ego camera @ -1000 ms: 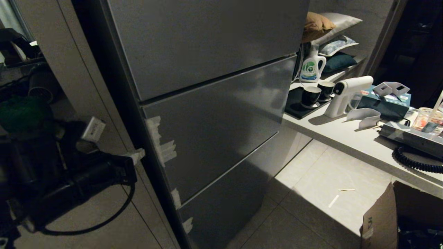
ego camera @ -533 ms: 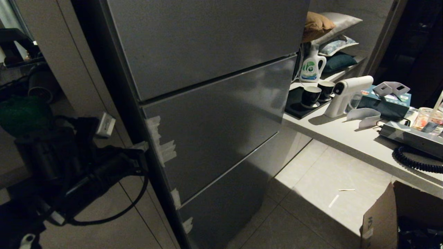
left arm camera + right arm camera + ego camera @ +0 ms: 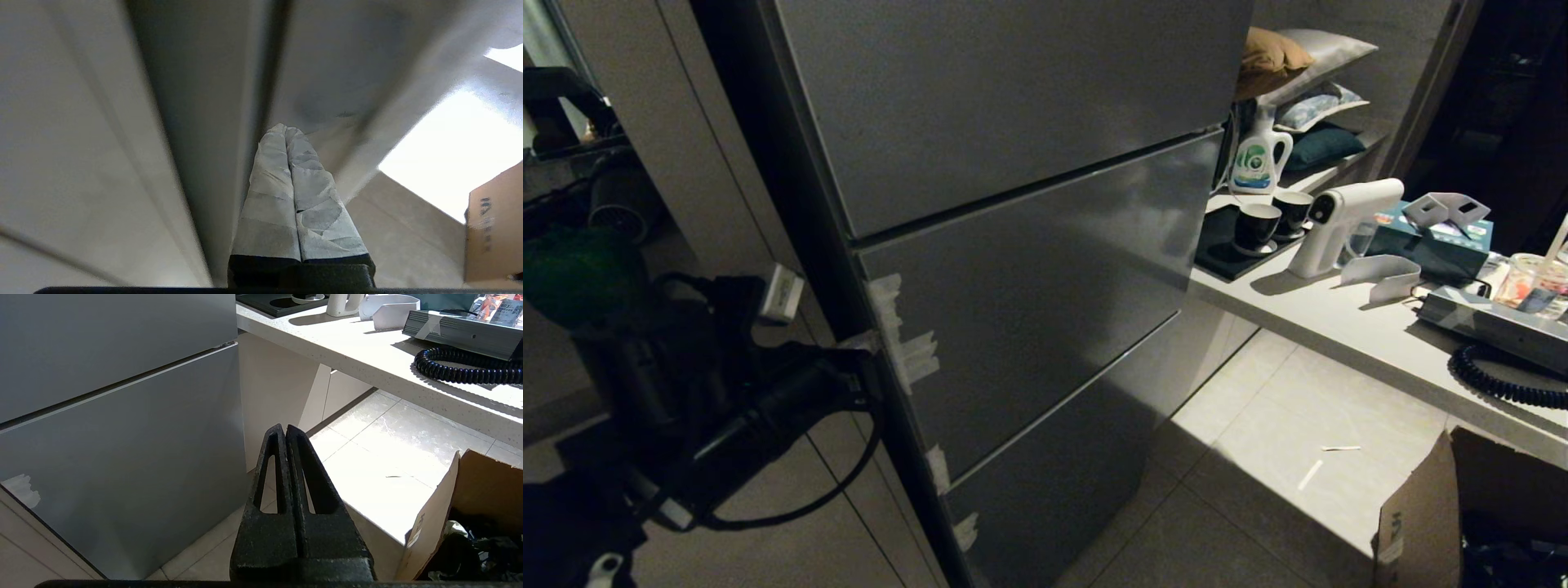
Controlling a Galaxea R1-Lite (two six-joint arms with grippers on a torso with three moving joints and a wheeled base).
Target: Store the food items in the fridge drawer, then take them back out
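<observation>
Fridge (image 3: 1013,204) front — flat grey panels, taped edge

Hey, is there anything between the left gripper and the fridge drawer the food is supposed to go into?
Yes. The grey fridge door panels are all shut, so the clear drawer and any food are hidden behind them. The left gripper, closed and empty, sits at the panels' taped left edge. The right gripper hangs shut, away from the fridge.

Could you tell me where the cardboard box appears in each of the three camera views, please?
Head view: cardboard box at the lower right corner, on the floor.
Left wrist view: at the right edge.
Right wrist view: lower right.
Shared landmark: the grey fridge panels.
</observation>
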